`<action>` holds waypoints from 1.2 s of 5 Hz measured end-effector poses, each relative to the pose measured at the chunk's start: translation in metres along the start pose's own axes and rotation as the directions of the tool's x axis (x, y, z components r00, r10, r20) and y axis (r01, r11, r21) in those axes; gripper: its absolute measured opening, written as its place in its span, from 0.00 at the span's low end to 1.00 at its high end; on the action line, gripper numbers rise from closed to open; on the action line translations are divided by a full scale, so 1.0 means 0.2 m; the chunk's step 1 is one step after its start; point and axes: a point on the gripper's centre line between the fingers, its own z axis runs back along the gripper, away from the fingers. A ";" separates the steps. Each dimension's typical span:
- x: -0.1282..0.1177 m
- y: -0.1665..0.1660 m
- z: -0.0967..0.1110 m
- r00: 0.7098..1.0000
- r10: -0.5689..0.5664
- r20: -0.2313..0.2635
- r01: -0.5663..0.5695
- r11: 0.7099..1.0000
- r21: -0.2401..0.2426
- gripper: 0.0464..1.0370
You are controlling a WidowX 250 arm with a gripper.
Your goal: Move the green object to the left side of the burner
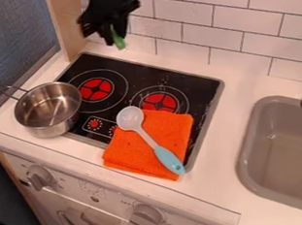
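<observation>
Camera view: a black two-finger gripper [113, 33] pinches the small green object [119, 42] near the flat black stovetop [142, 76]'s back edge, picked up, not put down.

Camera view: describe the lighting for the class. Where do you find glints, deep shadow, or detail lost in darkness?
Camera view: bright glints and darker bands on the metal pot; pale tiles and counter brightly lit; deep darkness beside the cabinet at lower left; the gripper so dark its parts merge, though the green object stands out.
</observation>
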 end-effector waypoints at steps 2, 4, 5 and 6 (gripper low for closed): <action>0.14 0.12 -0.25 0.998 0.056 -0.020 -0.054 0.996 0.068 0.24; 0.10 0.15 -0.35 0.995 0.047 -0.094 -0.042 0.998 0.055 0.30; 0.09 0.16 -0.36 0.994 0.051 -0.094 -0.048 0.998 0.040 0.60; 0.07 0.15 -0.36 0.994 0.037 -0.105 -0.033 0.998 0.046 0.88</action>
